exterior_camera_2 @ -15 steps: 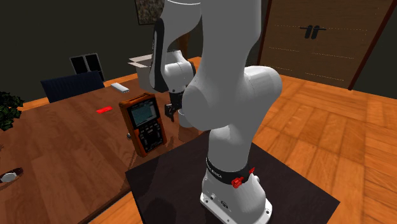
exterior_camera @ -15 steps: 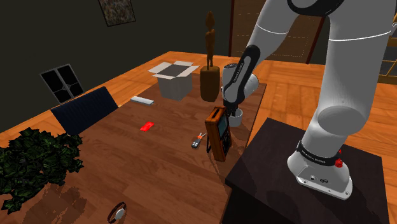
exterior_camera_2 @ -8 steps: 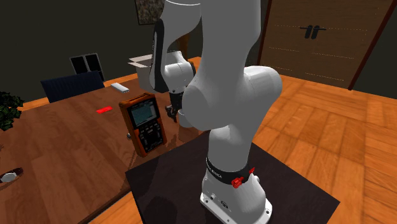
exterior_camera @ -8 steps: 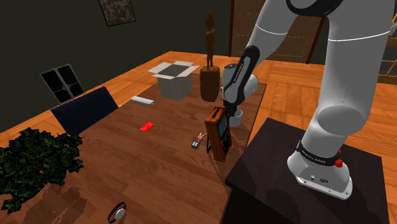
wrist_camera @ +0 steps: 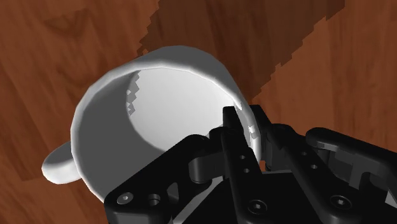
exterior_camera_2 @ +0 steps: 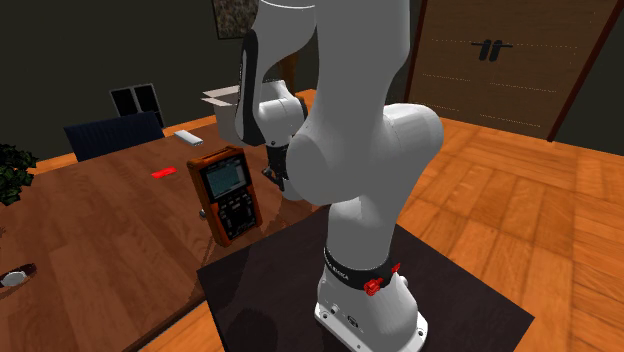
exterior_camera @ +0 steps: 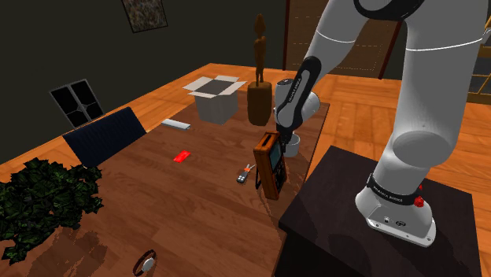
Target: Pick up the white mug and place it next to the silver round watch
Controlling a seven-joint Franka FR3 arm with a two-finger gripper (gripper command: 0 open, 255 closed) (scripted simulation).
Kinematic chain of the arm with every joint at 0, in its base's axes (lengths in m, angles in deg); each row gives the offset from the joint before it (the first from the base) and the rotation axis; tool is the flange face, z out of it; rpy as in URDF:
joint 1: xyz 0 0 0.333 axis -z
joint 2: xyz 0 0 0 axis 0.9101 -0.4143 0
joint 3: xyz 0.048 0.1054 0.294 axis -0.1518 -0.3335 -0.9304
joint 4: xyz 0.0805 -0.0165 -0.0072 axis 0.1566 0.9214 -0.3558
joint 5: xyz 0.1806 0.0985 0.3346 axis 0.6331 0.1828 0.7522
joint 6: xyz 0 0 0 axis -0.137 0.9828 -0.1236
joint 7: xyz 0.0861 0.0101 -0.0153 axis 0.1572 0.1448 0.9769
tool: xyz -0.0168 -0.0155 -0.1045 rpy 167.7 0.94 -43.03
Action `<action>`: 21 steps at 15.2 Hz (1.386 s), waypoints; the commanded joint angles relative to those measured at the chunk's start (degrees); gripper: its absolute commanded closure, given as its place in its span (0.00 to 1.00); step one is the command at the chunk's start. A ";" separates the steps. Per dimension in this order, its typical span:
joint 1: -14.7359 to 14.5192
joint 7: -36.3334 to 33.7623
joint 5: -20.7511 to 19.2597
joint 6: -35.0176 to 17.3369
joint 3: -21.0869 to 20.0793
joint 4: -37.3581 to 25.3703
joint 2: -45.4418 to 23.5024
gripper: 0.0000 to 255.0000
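Observation:
The white mug (wrist_camera: pixel 153 121) stands upright on the wooden table (exterior_camera: pixel 197 208), its handle pointing away from the fingers. My black gripper (wrist_camera: pixel 245 124) is shut on the mug's rim wall, one finger inside the cup and one outside. In the shoulder view the gripper (exterior_camera: pixel 287 135) reaches down onto the mug (exterior_camera: pixel 292 147) near the table's edge by the stand, just behind an upright meter. The silver round watch (exterior_camera: pixel 145 261) lies far off at the table's near end, also at the second exterior view's left edge (exterior_camera_2: pixel 12 279).
An orange-and-black handheld meter (exterior_camera: pixel 271 165) stands right beside the mug. A small key tool (exterior_camera: pixel 243 175), a red card (exterior_camera: pixel 182 156), a white open box (exterior_camera: pixel 212 98), a wooden figure (exterior_camera: pixel 258 86), a plant (exterior_camera: pixel 43 201) and a blue chair (exterior_camera: pixel 102 135) surround the table.
The fingers have closed from wide apart onto the mug's rim. The arm and the mug stay where they were.

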 commanded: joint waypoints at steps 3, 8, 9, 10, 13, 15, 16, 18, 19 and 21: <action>-0.21 -0.22 -0.42 1.63 0.32 0.31 1.92 1.00; -0.58 -0.80 -1.49 5.86 0.90 0.79 6.65 1.00; -0.62 -0.91 -1.69 6.73 0.98 0.84 7.58 1.00; -0.66 -1.01 -1.88 7.60 1.04 0.87 8.49 1.00; -0.72 -1.28 -2.40 10.26 1.18 0.89 11.18 1.00; -0.73 -1.43 -2.70 12.05 1.22 0.83 12.92 1.00; -0.73 -1.49 -2.84 12.95 1.23 0.77 13.77 1.00; -0.73 -1.60 -3.08 14.76 1.24 0.62 15.44 1.00; -0.73 -1.65 -3.18 15.67 1.23 0.52 16.25 1.00; -0.72 -1.73 -3.37 17.49 1.21 0.28 17.84 1.00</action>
